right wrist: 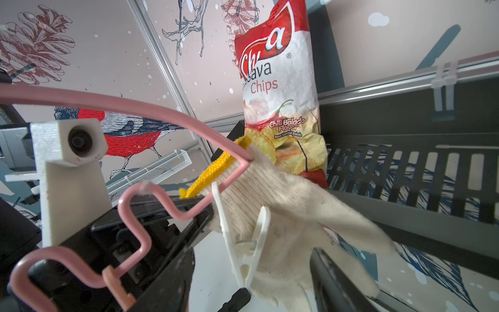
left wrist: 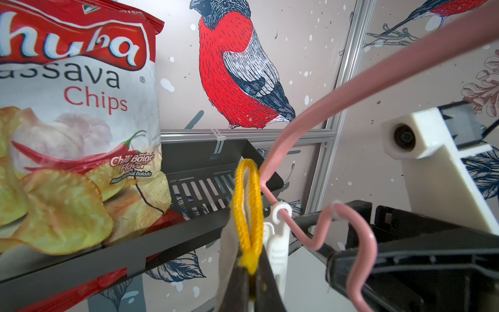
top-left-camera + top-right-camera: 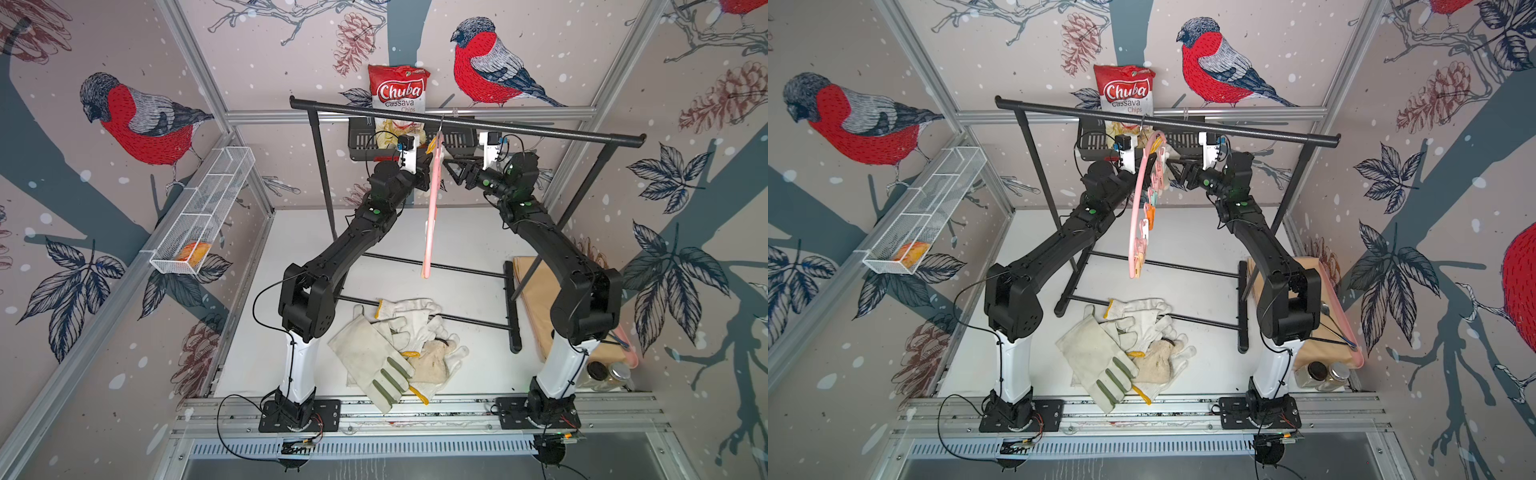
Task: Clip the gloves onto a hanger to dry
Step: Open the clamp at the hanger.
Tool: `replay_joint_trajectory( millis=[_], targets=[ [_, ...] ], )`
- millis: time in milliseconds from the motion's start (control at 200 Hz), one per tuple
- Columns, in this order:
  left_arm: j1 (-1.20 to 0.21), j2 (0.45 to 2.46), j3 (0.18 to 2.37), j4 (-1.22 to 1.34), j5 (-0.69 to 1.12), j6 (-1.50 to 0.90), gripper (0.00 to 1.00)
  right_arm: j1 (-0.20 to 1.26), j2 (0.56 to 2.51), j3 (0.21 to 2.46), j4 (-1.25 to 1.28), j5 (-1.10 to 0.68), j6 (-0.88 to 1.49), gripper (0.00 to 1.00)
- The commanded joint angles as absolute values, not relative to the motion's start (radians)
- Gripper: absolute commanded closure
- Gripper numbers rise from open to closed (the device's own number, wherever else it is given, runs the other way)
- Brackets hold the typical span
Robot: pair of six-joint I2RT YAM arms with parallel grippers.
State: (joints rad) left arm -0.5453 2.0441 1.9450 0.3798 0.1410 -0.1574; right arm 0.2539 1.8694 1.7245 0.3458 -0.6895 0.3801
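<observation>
Tabletop (image 3: 465, 241): carrying loose gloves (image 3: 386, 353) below the hanger (image 3: 432, 208).
Left pincer (image 2: 251, 267): clamping a knitted glove (image 1: 283, 205) by its yellow cuff, beside the hanger.
Right pincer (image 1: 278, 278): gaping in front of that glove, beside the hanger.

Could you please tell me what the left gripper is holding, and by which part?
The left gripper holds a knitted glove, pinched by its yellow cuff edging.

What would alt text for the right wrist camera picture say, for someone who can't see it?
A cream knitted glove with a yellow cuff is held up against a pink hanger, next to its white peg. The left gripper pinches the cuff; a chips bag stands in a black basket behind.
</observation>
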Motion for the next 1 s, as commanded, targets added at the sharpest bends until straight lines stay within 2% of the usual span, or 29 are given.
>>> replay_joint_trajectory(
  millis=[0,545,996],
  targets=[
    [-0.551,2.043,1.954,0.419,0.155,-0.161,1.00,0.254,1.864,1.735,0.379,-0.706,0.368,0.30],
    [-0.559,2.039,1.954,0.415,0.153,-0.158,1.00,0.247,1.850,1.723,0.333,-0.701,0.322,0.31],
    [-0.560,2.039,1.956,0.416,0.148,-0.153,1.00,0.209,1.718,1.535,0.366,-0.655,0.310,0.31]
  ],
)
